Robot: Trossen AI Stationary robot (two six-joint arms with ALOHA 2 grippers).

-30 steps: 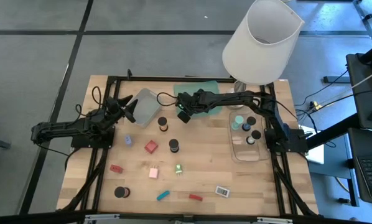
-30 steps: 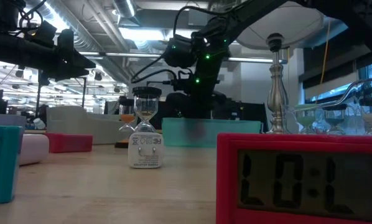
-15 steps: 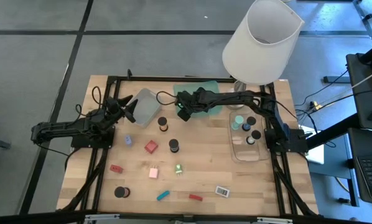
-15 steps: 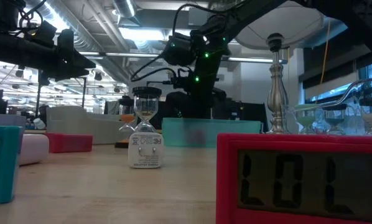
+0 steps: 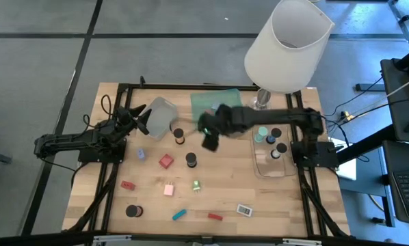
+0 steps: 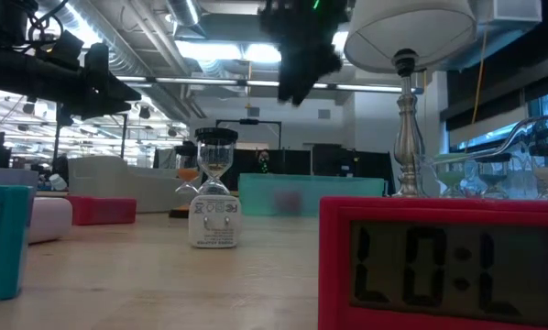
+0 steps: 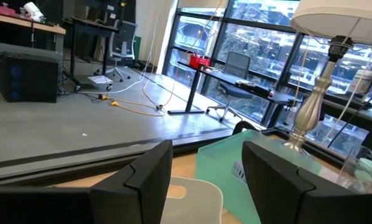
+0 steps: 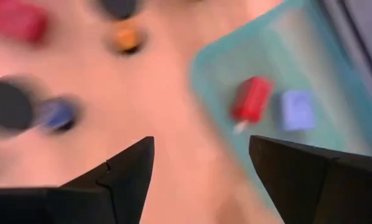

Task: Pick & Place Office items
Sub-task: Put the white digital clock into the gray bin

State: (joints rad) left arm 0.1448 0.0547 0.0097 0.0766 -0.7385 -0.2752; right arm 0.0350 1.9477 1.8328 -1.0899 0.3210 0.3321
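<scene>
From above, your right gripper (image 5: 210,140) hangs over the middle of the wooden table (image 5: 286,205), blurred, just off the translucent green tray (image 5: 203,102) and near the black short cylinders (image 5: 191,160). The remaining office items lie scattered toward the near edge: a red block (image 5: 165,161), a pink block (image 5: 169,189), a teal bar (image 5: 179,214), a red bar (image 5: 215,216). Several pieces sit in the clear plastic tray (image 5: 273,166) on the right. Your left gripper (image 5: 141,117) waits by the grey tray (image 5: 160,113).

At table height, the right arm shows high up beside the white-shaded lamp (image 6: 407,27); a careless swing could clip it.

Your left wrist camera shows its fingers (image 7: 150,171) spread apart, nothing between them.

Your right wrist camera shows its fingers (image 8: 127,165) spread wide and empty, with a red piece (image 8: 251,99) and a lavender block (image 8: 296,109) lying in the green tray. The pieces are small and close together, so descending off-centre could knock a cylinder rolling or pinch two at once.
</scene>
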